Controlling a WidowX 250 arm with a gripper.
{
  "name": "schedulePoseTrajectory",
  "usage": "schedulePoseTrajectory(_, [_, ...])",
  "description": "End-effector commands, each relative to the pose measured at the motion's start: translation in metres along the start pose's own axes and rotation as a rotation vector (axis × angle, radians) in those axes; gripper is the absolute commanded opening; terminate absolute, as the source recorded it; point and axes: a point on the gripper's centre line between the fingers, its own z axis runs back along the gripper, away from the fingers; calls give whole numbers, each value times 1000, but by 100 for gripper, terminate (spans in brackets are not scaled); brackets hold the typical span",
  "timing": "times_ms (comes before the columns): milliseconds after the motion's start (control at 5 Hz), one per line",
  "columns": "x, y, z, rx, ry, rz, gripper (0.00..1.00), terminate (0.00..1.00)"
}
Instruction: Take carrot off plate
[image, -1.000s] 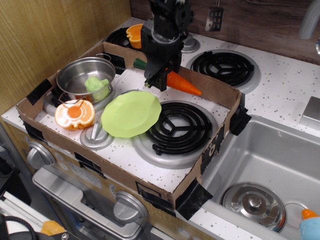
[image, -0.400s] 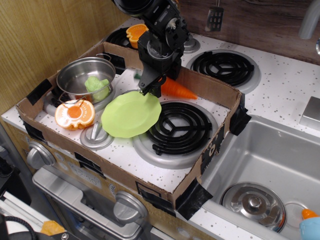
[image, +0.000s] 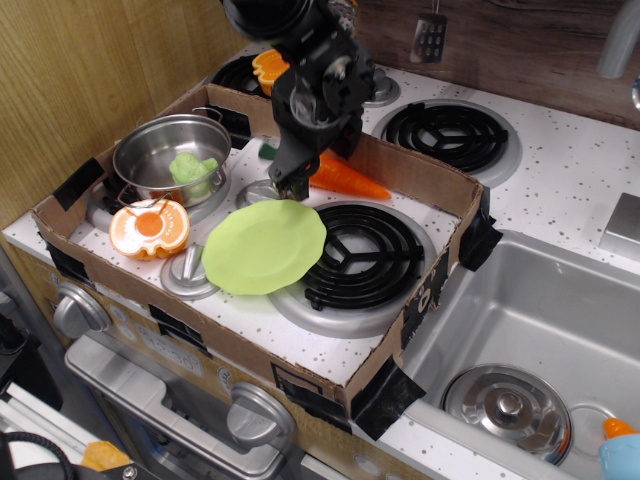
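Carrot (image: 345, 176) sits just behind the plate (image: 262, 248), already off it; gripper (image: 290, 186) (can't tell if it's gripping) hangs low, could knock the plate's rim.

Black robot gripper (image: 291, 183) low at 12 o'clock of flat lime-green plastic plate (image: 262, 252); glossy orange plastic carrot (image: 343, 176) off plate, at gripper's 3 o'clock.

You see a white speckled toy stove table (image: 560, 170) with black coil burners; one round black burner (image: 447, 132) sits at 1 o'clock. A light wooden wall panel (image: 100, 70) fills 10 o'clock, a dark wood-grain backsplash (image: 520, 40) runs along 12. A grey sink basin (image: 520, 310) lies at 4 o'clock.
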Motion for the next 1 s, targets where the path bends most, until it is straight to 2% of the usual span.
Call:
schedulePoseTrajectory(0, [33,-23,44,-60,-56,-66,100,0])
schedulePoseTrajectory(200, [39,-25,50,-60,-27,-119,100,0])
schedulePoseTrajectory(400, [40,-24,58,-59,56,-270,100,0])
schedulePoseTrajectory(800, [40,-24,58,-59,56,-270,100,0])
